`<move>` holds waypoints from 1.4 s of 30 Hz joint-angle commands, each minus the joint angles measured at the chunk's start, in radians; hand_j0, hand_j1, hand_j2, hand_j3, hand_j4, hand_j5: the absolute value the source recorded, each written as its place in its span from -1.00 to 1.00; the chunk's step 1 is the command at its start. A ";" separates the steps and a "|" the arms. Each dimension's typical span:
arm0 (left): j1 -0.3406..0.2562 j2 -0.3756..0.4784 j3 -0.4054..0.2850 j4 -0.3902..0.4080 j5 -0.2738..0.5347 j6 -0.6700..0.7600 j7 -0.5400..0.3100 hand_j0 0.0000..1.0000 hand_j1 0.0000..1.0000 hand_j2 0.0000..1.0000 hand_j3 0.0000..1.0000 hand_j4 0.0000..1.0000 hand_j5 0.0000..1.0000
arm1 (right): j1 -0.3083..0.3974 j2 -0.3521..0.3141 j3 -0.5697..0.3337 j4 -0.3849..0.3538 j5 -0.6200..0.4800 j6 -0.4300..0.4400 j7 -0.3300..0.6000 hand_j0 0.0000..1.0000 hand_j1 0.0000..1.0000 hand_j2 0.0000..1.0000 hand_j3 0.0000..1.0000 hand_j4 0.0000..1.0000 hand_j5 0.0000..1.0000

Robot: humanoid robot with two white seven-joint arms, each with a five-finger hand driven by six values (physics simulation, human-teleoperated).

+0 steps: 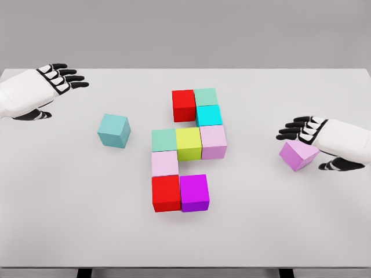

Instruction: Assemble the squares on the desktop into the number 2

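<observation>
Several coloured cubes stand joined at the table's middle: a red cube and a sea-green cube on top, a cyan cube below, then a row of green, yellow-green and pink. Under these come a pale pink cube, a second red cube and a magenta cube. A teal cube sits alone to the left. A violet cube lies turned at an angle right against my right hand, whose fingers are stretched out. My left hand hovers open at the far left.
The white table fills the view, with its front edge near the bottom of the picture and its back edge against a grey wall.
</observation>
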 commanded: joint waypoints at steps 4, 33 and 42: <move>-0.002 0.002 0.000 0.000 0.006 0.000 -0.001 1.00 1.00 1.00 1.00 1.00 1.00 | -0.086 -0.033 -0.002 0.102 -0.160 0.003 -0.011 1.00 1.00 1.00 1.00 1.00 1.00; -0.426 -0.098 -0.603 0.164 -0.003 0.000 -0.027 1.00 1.00 1.00 1.00 1.00 1.00 | -0.817 0.134 0.800 0.385 -0.108 0.003 0.351 1.00 1.00 1.00 1.00 1.00 1.00; -0.437 -0.106 -0.606 0.152 -0.072 0.000 -0.045 1.00 1.00 1.00 1.00 1.00 1.00 | -0.794 0.148 0.803 0.394 -0.098 0.003 0.356 1.00 1.00 1.00 1.00 1.00 1.00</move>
